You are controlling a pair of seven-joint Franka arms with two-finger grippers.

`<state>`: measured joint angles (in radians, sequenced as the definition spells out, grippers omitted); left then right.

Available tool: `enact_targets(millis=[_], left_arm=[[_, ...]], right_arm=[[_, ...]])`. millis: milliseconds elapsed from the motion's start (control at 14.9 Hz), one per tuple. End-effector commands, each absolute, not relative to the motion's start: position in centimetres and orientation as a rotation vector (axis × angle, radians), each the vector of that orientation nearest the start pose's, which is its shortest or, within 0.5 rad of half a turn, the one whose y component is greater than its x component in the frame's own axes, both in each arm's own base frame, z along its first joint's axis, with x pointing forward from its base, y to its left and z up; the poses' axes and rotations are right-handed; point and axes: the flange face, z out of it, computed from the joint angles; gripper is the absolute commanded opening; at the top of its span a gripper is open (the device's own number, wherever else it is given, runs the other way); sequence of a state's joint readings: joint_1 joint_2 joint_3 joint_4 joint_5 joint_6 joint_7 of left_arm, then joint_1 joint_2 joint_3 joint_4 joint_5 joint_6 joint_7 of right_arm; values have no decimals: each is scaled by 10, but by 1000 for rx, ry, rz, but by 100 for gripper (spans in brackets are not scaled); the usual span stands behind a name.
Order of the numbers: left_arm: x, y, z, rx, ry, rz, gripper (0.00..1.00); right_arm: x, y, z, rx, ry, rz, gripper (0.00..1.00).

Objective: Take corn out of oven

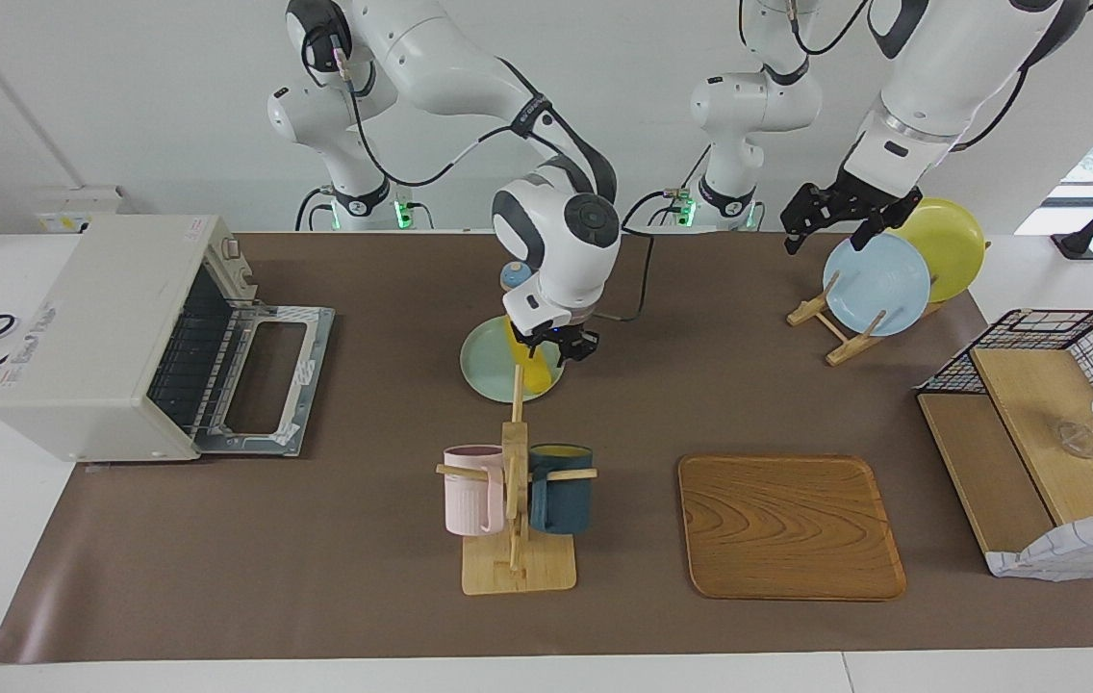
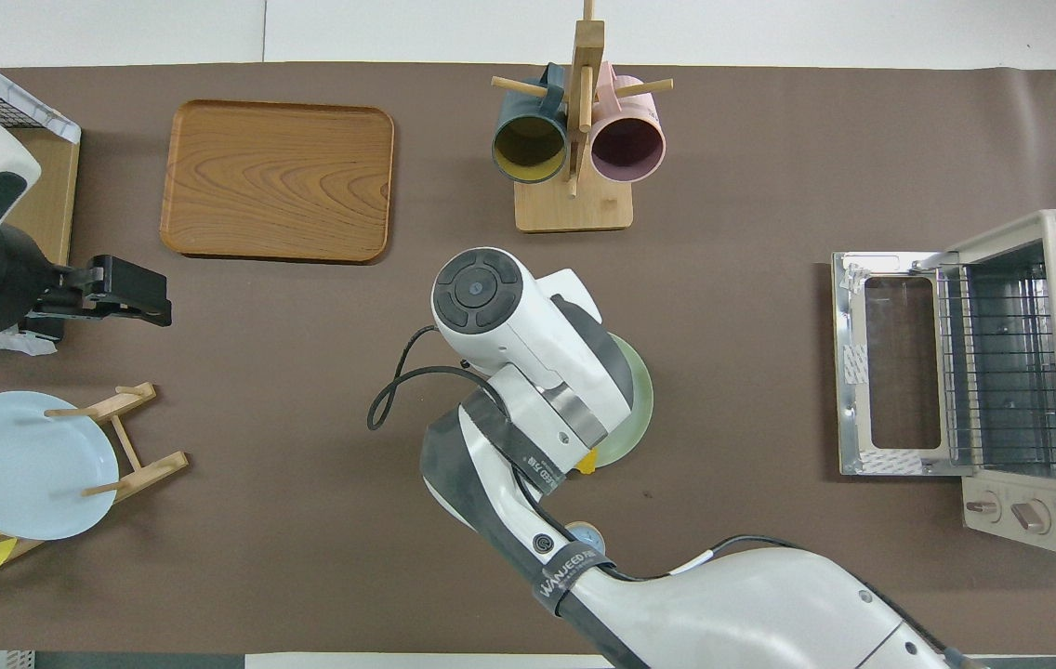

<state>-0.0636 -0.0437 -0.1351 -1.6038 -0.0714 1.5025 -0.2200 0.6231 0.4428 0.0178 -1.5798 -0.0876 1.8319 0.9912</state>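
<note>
The corn (image 1: pixel 533 372) lies on a pale green plate (image 1: pixel 484 373) in the middle of the table, outside the oven. In the overhead view only its yellow tip (image 2: pixel 589 462) shows at the plate's (image 2: pixel 641 401) edge nearer the robots. My right gripper (image 1: pixel 556 348) hangs just over the corn, fingers apart. Its hand hides the gripper in the overhead view. The cream-white oven (image 1: pixel 94 337) stands at the right arm's end with its door (image 1: pixel 267 380) folded down and its wire rack bare (image 2: pixel 1002 372). My left gripper (image 1: pixel 830 236) waits open high over the table between the plate rack and the wooden tray.
A wooden mug rack (image 1: pixel 515 500) with a pink and a dark blue mug stands farther from the robots than the plate. A wooden tray (image 1: pixel 787 525) lies beside it. A plate rack (image 1: pixel 878 279) and a wire basket (image 1: pixel 1047 337) are at the left arm's end.
</note>
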Motion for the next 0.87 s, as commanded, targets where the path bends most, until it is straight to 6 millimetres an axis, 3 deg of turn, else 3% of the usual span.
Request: enact_targets(millis=[0, 67, 201, 335, 602, 803], left_arm=[[521, -123, 618, -3202, -13, 93, 100], [520, -127, 617, -3201, -3, 96, 100], [517, -148, 608, -3196, 55, 122, 100], [514, -175, 594, -3195, 40, 115, 100], [495, -245, 552, -3202, 8, 76, 100], [488, -306, 509, -3200, 50, 123, 100]], right_arm=[[548, 326, 397, -3361, 549, 173, 13], [550, 310, 399, -3403, 521, 211, 0], [541, 284, 391, -3511, 506, 248, 0], [546, 232, 373, -3535, 620, 297, 0], [538, 154, 327, -3487, 724, 346, 0], [524, 129, 308, -3540, 636, 347, 0]])
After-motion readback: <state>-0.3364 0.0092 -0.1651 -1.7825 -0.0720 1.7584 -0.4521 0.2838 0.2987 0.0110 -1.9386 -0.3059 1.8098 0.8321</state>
